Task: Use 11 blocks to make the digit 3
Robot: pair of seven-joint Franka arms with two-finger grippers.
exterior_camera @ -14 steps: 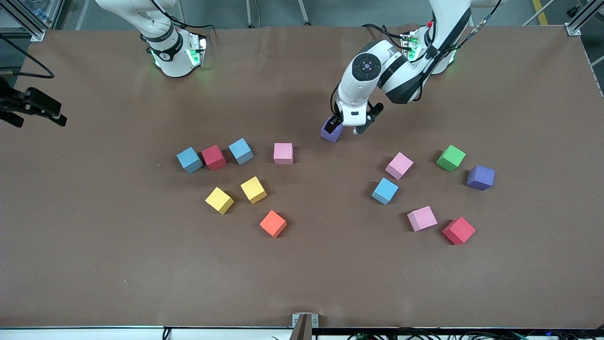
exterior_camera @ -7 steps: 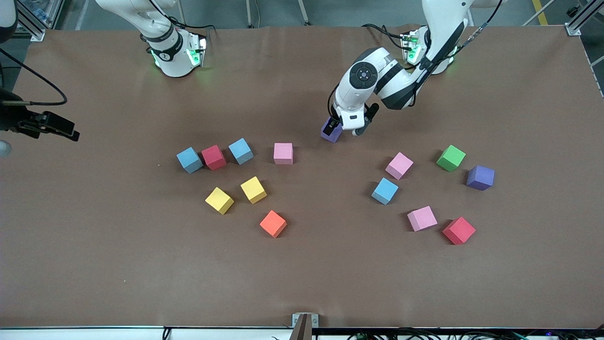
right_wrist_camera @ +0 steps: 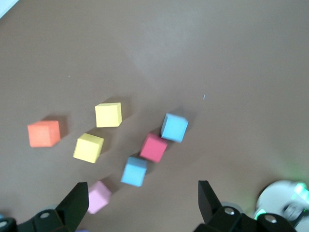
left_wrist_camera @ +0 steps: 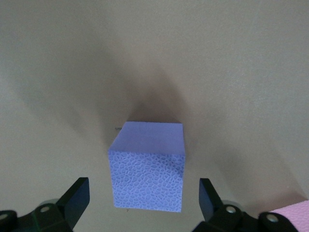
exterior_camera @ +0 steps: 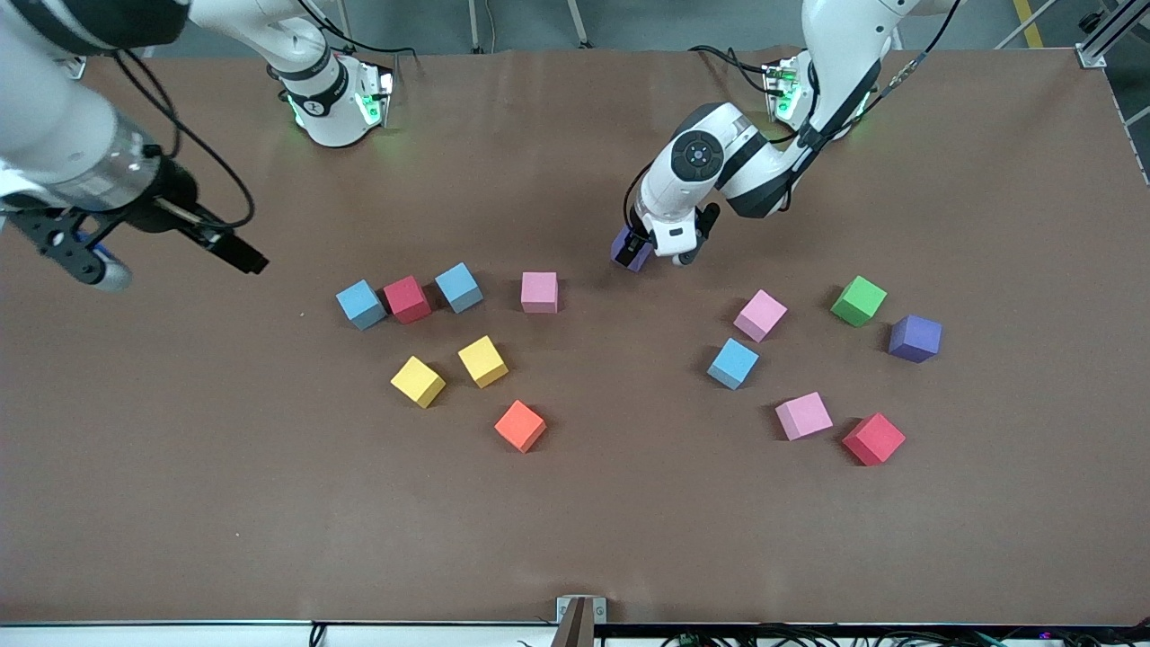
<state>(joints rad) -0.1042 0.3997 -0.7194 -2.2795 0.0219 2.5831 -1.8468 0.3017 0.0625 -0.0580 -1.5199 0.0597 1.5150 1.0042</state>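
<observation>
Nothing of the digit 3 is built yet, as far as the layout shows: the blocks lie loose on the desk (exterior_camera: 575, 539) in two scattered groups. Nearest the front camera sit a red block (exterior_camera: 873, 438) and a pink block (exterior_camera: 803, 416) toward the left arm's end, with an orange cube (exterior_camera: 520, 425) toward the right arm's end (not one of the eleven, I judge). Farther back come two yellow blocks (exterior_camera: 418, 381) (exterior_camera: 482, 361), a blue block (exterior_camera: 732, 363), a purple block (exterior_camera: 915, 338), a second pink block (exterior_camera: 760, 314) and a green block (exterior_camera: 858, 300). Farther still, a loose row holds a blue block (exterior_camera: 361, 304) just beside a second red block (exterior_camera: 407, 299), then another blue block (exterior_camera: 459, 288) and a third pink block (exterior_camera: 539, 292) standing apart. Farthest of all, a second purple cube (exterior_camera: 629, 249) rests on the desk with the left tool (left_wrist_camera: 144, 203) still above it, fingers spread wide and not touching its faces, so it has hold of nothing. The right tool (right_wrist_camera: 142, 205) hangs high over the right arm's end of the desk, fingers wide apart and empty. Every placement remains to be done.
</observation>
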